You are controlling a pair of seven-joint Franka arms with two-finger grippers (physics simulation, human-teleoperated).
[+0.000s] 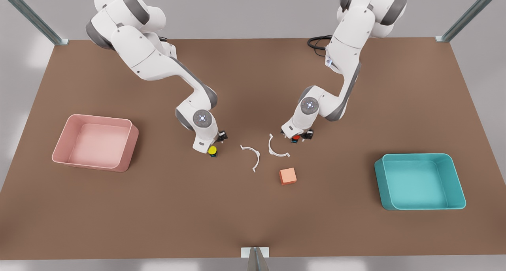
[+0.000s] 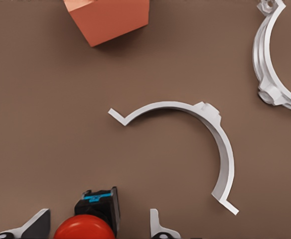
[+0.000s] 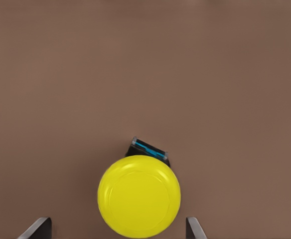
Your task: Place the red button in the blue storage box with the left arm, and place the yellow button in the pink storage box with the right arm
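Pale pink rectangular plastic tub [image 1: 95,142] well out to the front view's left of the right end effector [image 1: 212,147], released and straddling the small yellow-capped push button [image 1: 212,150] on the brown desk [image 1: 253,215], fingers [image 3: 38,228] clear of the cap. Left end effector [image 1: 296,137] likewise unclenched astride the red-capped push button [image 2: 84,228]. Two white curved clips [image 2: 195,144] and a salmon cube [image 1: 287,176] just beyond; teal-blue tub [image 1: 420,181] far out rightward.

You see the red button [image 2: 84,228] between the left gripper's [image 2: 98,226] parted jaws, a white curved clip [image 2: 205,129] beyond it on the tabletop [image 2: 46,109].
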